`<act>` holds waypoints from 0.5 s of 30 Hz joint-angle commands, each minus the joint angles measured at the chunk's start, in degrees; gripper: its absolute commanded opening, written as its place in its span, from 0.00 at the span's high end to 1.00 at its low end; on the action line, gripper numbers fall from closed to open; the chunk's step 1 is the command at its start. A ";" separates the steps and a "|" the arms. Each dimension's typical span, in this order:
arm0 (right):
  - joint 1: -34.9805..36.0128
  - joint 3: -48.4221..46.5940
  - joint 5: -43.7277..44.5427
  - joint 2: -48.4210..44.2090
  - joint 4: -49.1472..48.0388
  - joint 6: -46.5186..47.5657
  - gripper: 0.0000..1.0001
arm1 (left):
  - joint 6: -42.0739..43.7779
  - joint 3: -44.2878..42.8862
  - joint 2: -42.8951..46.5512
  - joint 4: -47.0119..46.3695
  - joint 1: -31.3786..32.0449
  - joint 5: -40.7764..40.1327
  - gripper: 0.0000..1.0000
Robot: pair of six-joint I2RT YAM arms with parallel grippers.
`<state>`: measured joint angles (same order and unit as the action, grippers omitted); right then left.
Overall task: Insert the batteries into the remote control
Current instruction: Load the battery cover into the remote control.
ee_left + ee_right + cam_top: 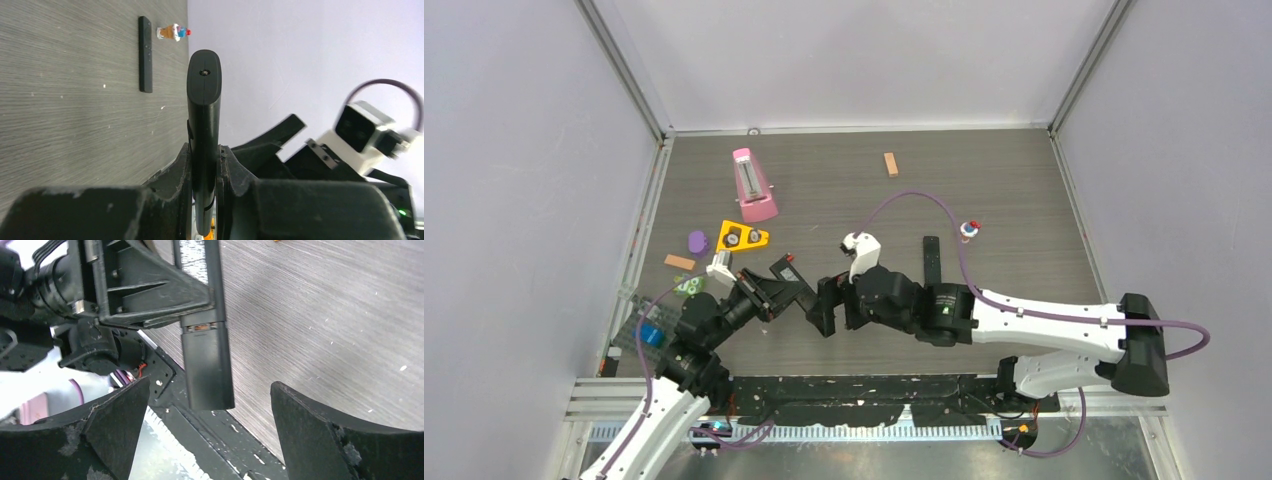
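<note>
Black remote | clamped in left jaws | right jaws spread, not touching

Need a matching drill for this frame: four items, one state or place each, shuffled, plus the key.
Items
1. left jaws
2. right jaws
3. black bar
4. orange triangle

States or places
A. beside the purple piece
B. wide open, gripping nothing
C. lying flat on the table, near the small toy
D. shut on the remote

Pairs: 1-D, 2-B, 3-C, 4-A
</note>
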<state>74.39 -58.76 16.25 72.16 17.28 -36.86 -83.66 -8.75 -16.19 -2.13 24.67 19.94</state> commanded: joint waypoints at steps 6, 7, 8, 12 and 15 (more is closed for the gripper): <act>-1.84 11.30 2.30 -6.87 -14.09 -23.22 0.00 | -5.10 -0.47 0.55 -9.62 -0.32 -0.25 1.00; -1.85 12.22 3.24 -7.30 -16.09 -25.49 0.00 | -5.56 -0.47 0.61 -10.13 -0.32 -0.21 1.00; -1.91 13.82 3.60 -7.96 -18.39 -26.44 0.04 | -5.96 -0.47 0.75 -10.50 -0.32 -0.17 1.00; -2.61 17.38 4.71 -8.32 -23.13 -31.52 0.14 | -7.63 -0.46 1.25 -11.80 -0.32 0.23 1.00; -2.72 18.76 4.56 -7.42 -25.05 -33.49 0.18 | -9.10 -0.30 1.40 -13.48 -0.32 0.87 1.00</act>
<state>72.20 -41.34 17.89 64.97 -0.86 -64.12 -89.62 -8.75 -15.68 -8.43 24.62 19.90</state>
